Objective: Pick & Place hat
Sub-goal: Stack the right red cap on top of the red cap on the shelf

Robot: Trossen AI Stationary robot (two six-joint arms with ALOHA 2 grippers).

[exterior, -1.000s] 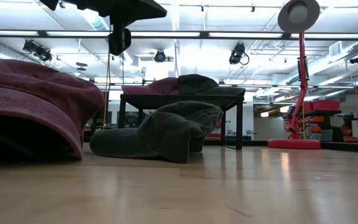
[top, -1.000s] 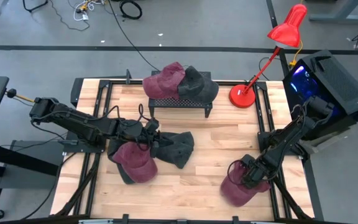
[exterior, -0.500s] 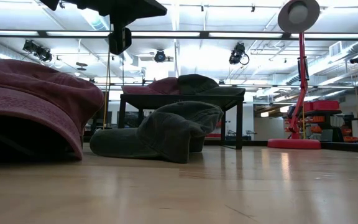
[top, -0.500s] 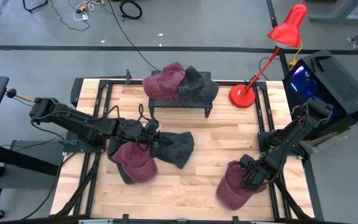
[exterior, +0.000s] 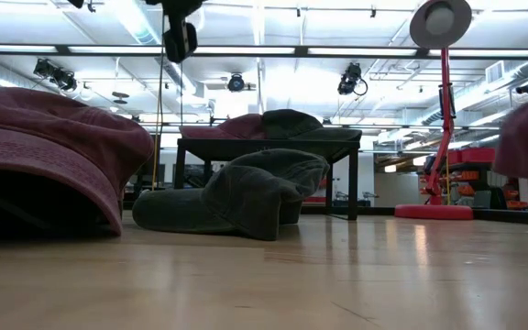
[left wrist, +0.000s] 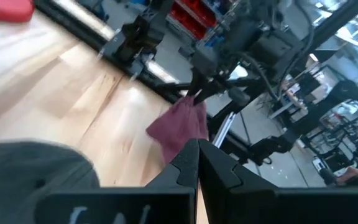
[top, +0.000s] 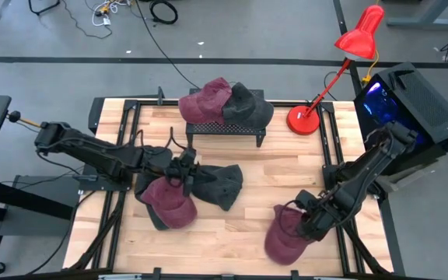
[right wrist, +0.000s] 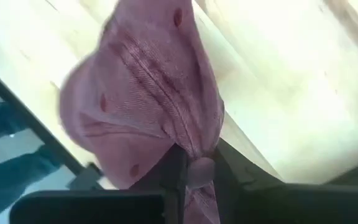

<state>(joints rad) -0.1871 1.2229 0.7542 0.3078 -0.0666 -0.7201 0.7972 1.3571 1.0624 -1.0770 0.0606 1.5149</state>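
Pale butcher-block wood formed the tabletop (top: 247, 210) we worked at, framed by black rails with grey floor and loose cables beyond. Our right gripper (top: 311, 222) hung over the near right part of the table, its fingers (right wrist: 174, 171) pinched together on a fold of the soft maroon cloth cap (top: 285, 236), which drooped from the grip, its crown bulging away from the fingers on the side toward the middle of the table; in the right wrist view the cap's (right wrist: 145, 99) stitched panels and eyelets showed just ahead of the fingertips, with the bare wood behind. Our left gripper (top: 185, 167) was out over the middle left of the table, its fingers (left wrist: 188, 163) closed together and holding nothing. Directly beside it lay a crumpled dark grey cloth hat (top: 218, 183), and on the near side of it a second maroon cap (top: 167, 202). Farther off, beyond the left gripper, stood a low black mesh stand (top: 224, 127) carrying one more maroon cap (top: 204, 98) and a dark grey one (top: 246, 103). Beyond the right gripper stood a red desk lamp (top: 341, 62) on its round base.
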